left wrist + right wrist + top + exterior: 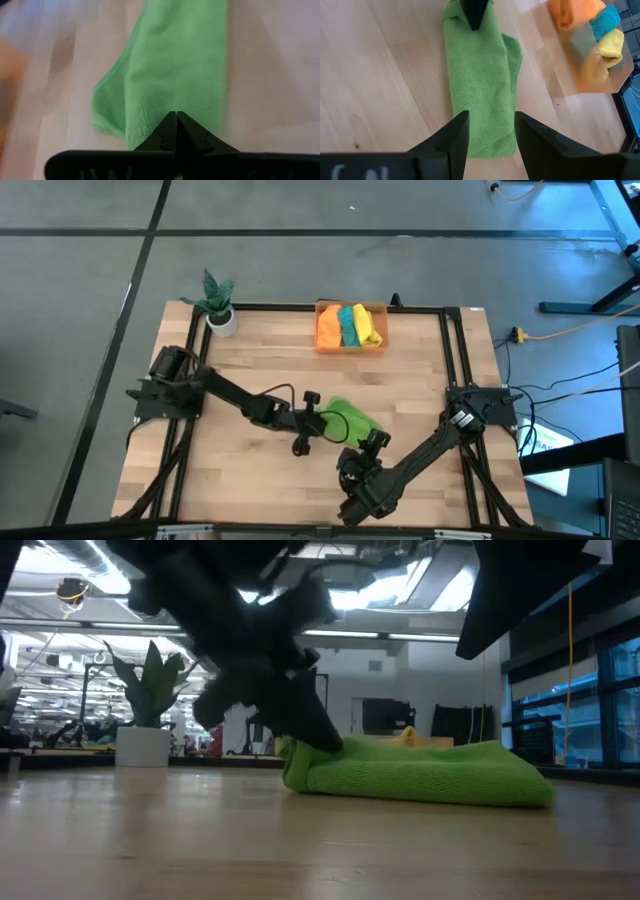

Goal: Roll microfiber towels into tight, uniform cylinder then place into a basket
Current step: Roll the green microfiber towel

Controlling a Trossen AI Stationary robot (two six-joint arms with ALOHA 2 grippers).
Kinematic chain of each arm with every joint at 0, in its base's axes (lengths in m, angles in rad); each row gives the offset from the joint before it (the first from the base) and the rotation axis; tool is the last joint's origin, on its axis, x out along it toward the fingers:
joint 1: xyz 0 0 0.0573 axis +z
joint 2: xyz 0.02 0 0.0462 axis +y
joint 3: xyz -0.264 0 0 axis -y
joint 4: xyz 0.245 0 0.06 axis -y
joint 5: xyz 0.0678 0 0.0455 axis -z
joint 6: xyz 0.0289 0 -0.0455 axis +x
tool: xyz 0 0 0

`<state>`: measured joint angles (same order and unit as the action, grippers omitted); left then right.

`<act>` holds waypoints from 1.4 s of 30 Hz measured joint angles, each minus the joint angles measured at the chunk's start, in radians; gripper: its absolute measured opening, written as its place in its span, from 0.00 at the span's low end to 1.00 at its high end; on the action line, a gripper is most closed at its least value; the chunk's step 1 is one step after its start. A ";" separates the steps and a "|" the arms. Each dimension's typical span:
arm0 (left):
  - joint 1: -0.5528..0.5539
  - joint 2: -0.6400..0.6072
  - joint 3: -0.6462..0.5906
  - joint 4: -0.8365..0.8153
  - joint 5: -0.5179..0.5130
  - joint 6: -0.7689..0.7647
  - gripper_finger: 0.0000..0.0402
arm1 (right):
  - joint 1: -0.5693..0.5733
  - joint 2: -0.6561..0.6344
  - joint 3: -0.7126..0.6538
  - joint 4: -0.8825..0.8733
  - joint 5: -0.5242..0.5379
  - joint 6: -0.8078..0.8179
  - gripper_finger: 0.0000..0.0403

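On the wooden table (260, 370), near its middle, the light green towel (352, 418) lies folded into a long, loose strip — not yet a roll. The left gripper (176, 131) has its fingers pinched together with the tips pressed on one end of the strip, and I cannot tell whether any cloth is caught between them. The right gripper (490, 131) hovers over the opposite end with its fingers spread apart, holding nothing. At the table's far edge, the orange basket (325, 343) already holds the orange towel (329, 326), teal towel (349, 325) and yellow towel (367, 326), rolled side by side. So the last towel looks to be at the rolling step. Next, one end probably needs turning over itself and winding tight along the strip — evenly, or the cylinder will skew.
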<state>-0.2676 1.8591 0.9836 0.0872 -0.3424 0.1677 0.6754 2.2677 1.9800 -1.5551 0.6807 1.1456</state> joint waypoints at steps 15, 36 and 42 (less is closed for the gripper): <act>0.054 0.027 0.000 -0.115 -0.010 -0.051 0.00 | 0.000 0.000 0.000 0.002 0.000 0.001 0.39; -0.084 -0.013 0.003 -0.393 -0.019 -0.321 0.00 | 0.000 0.000 0.000 0.027 0.000 0.002 0.39; -0.166 -0.117 -0.004 -0.551 0.014 -0.496 0.00 | 0.000 0.001 -0.005 0.029 0.000 0.001 0.39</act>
<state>-0.4336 1.7425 0.9798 -0.4633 -0.3288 -0.3285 0.6754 2.2684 1.9755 -1.5260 0.6804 1.1469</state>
